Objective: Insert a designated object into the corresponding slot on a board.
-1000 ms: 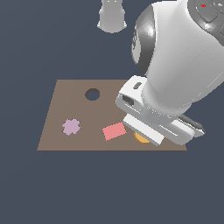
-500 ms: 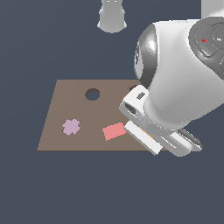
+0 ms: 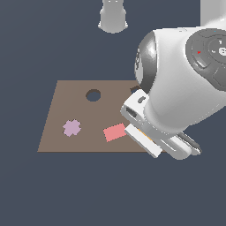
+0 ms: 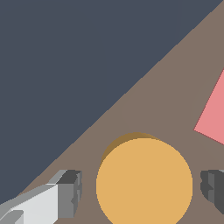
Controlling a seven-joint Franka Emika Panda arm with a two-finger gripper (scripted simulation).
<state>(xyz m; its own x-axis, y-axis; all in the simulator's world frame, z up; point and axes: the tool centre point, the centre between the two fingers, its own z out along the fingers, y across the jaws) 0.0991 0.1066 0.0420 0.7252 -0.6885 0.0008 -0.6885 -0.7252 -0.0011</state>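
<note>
The orange disc point(image 4: 144, 181) lies flat on the brown board point(image 4: 175, 87) near its edge. My gripper point(image 4: 141, 189) is open and straddles the disc, with one finger point(image 4: 70, 192) on each side and a gap between each finger and the disc. In the exterior view the arm's hand point(image 3: 148, 132) covers the disc almost entirely. The dark circular hole point(image 3: 93, 95) is at the far side of the board point(image 3: 57, 141), toward the exterior view's left and well away from the gripper.
A red rectangle point(image 3: 114, 132) lies on the board just beside the gripper and also shows in the wrist view point(image 4: 214, 116). A pale purple cross-shaped piece point(image 3: 72, 128) lies further to the exterior view's left. A second dark hole point(image 3: 133, 90) peeks out behind the arm.
The arm has come down over the orange disc. The disc showed beside the hand a second ago and is now covered in the exterior view. The other pieces have not moved.
</note>
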